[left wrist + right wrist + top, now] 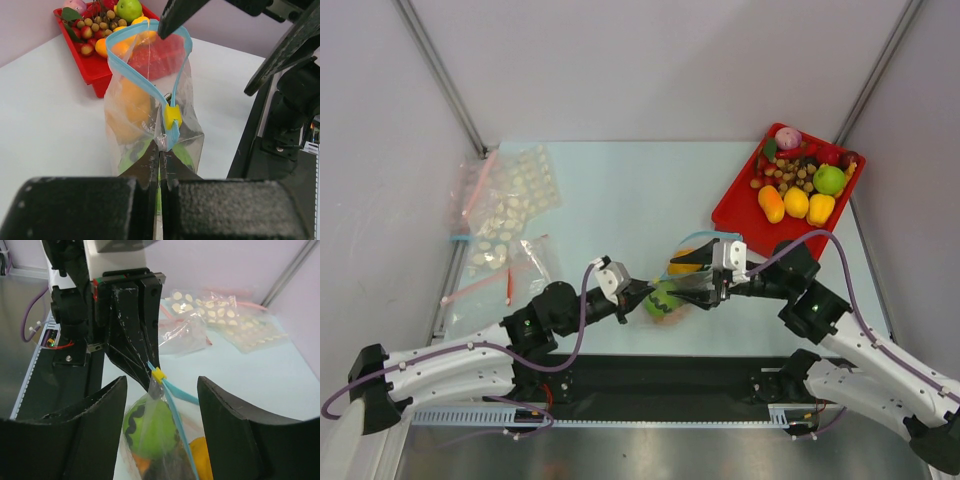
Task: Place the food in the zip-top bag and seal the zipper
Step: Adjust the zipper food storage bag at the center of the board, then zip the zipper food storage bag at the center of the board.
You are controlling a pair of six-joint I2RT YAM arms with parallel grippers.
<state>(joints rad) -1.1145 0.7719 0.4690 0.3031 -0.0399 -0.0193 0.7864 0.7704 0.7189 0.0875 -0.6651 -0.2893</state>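
Your left gripper (pixel 159 152), lower centre: clamped on the bag (pixel 127 115) corner below the zipper (pixel 113 60). Your right gripper (pixel 161 385): jaws wide, straddling bag; food (pixel 150 427) inside.

Zip-top bag (pixel 190 130): clear, colourless film. Zipper (pixel 136 82): light blue; slider (pixel 173 116) on it yellow. Inside the bag: orange piece (pixel 132 107); green round fruit (pixel 150 427), bright lime with black wavy marks.
Tray (pixel 745 215), far right corner of bench (pixel 620 190): red. On it: green apple (pixel 829 179), yellow piece (pixel 796 203), orange piece beside it, pink item at the far end, small brown balls.
Bench: very pale blue.
Spare bags (pixel 515 195), far left corner: clear, cream dot pattern, pink-red strips.
Left jaws and right jaws: black.
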